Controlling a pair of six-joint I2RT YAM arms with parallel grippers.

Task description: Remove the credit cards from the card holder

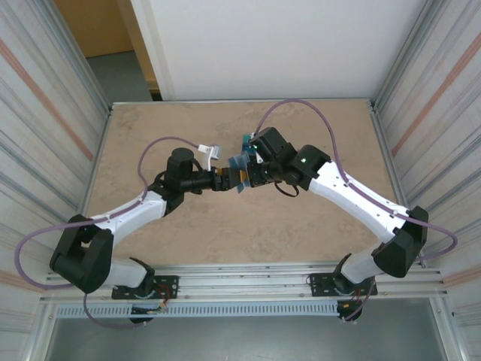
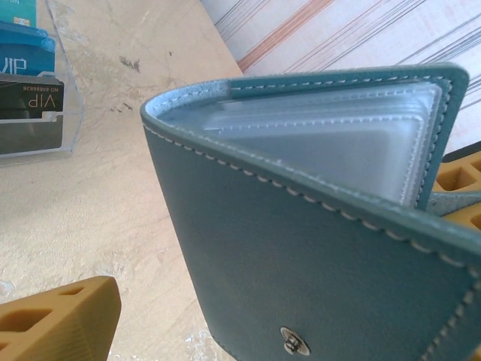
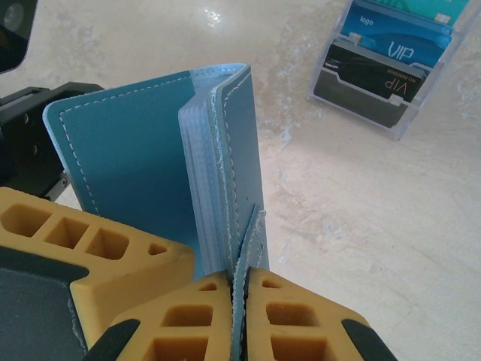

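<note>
Pinching one card holder (image 3: 143, 165), right fingers (image 3: 289, 308) pressed together, left fingers (image 2: 52, 320) spread (around it), three cards (image 3: 391, 49) in clear stand (image 3: 409, 129)

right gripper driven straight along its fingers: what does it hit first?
The card holder. The right gripper is shut on its flap, and the sleeves and cover stand directly ahead. The clear card stand lies off to the right, likely outside that line.

My arms fold inward, wrists almost meeting above mid-tabletop. The right end effector (image 3: 242, 280) pinches one flap of the card holder (image 3: 120, 158). The left end effector (image 1: 224, 180) has its fingers spread apart.
</note>
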